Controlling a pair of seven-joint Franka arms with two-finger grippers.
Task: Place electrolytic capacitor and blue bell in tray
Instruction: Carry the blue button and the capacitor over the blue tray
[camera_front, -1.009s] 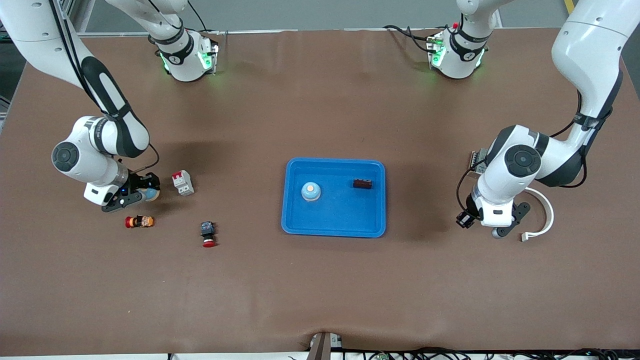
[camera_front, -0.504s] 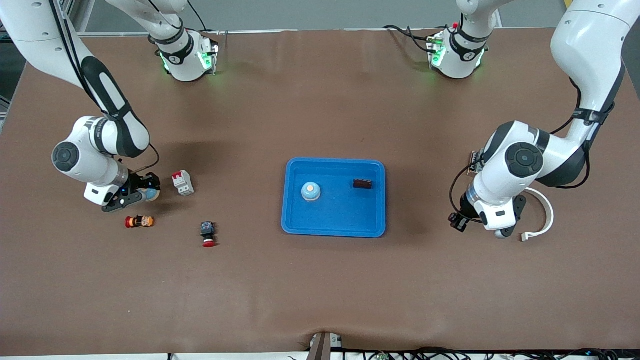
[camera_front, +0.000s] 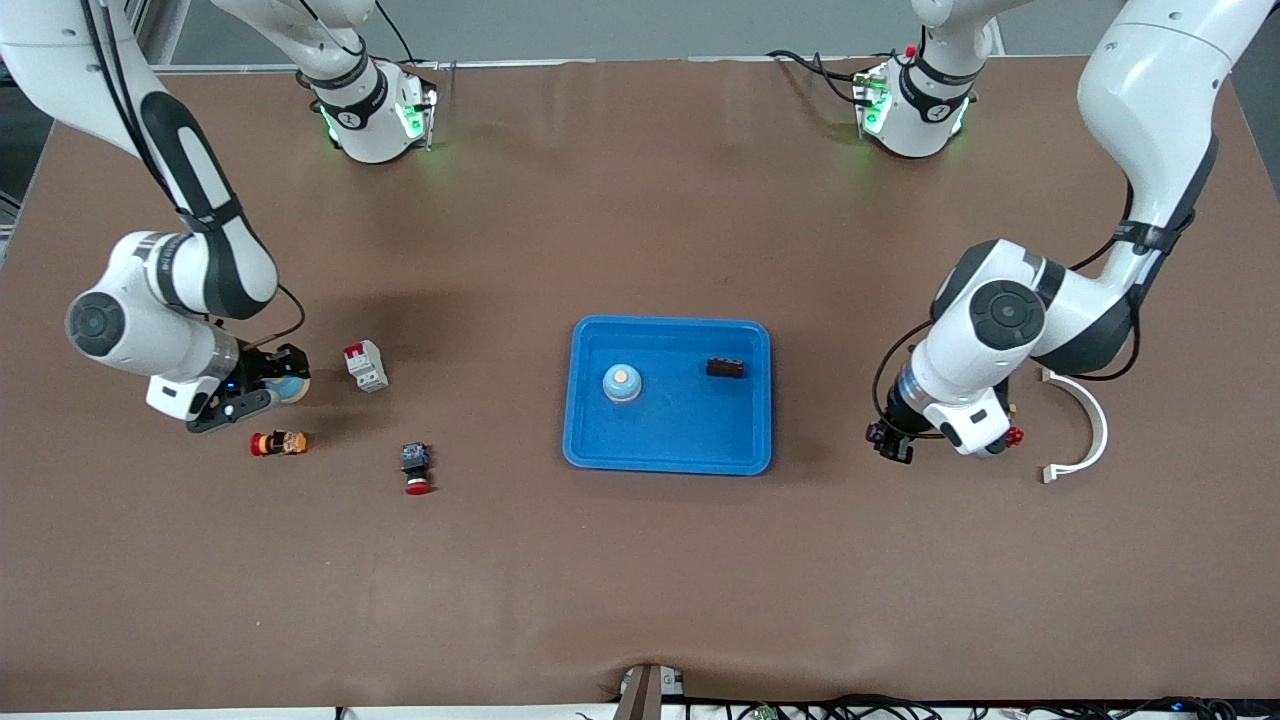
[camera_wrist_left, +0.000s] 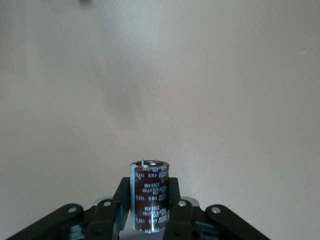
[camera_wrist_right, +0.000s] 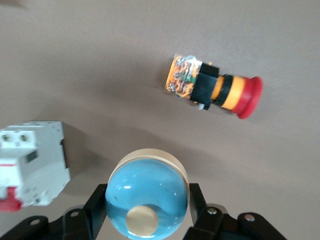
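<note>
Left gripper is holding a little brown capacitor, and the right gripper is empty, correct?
Not quite. The right gripper is not empty: the right wrist view shows it closed on a blue bell, over the table at the right arm's end. The rest stands: the left gripper does hold the brown capacitor.

A bell (camera_front: 621, 382) and a block (camera_front: 725, 367) lie apart in the tray (camera_front: 668, 455) mid-table, with a breaker (camera_front: 365, 365) and two buttons (camera_front: 278, 442) (camera_front: 416, 468) toward the right arm's end.
</note>
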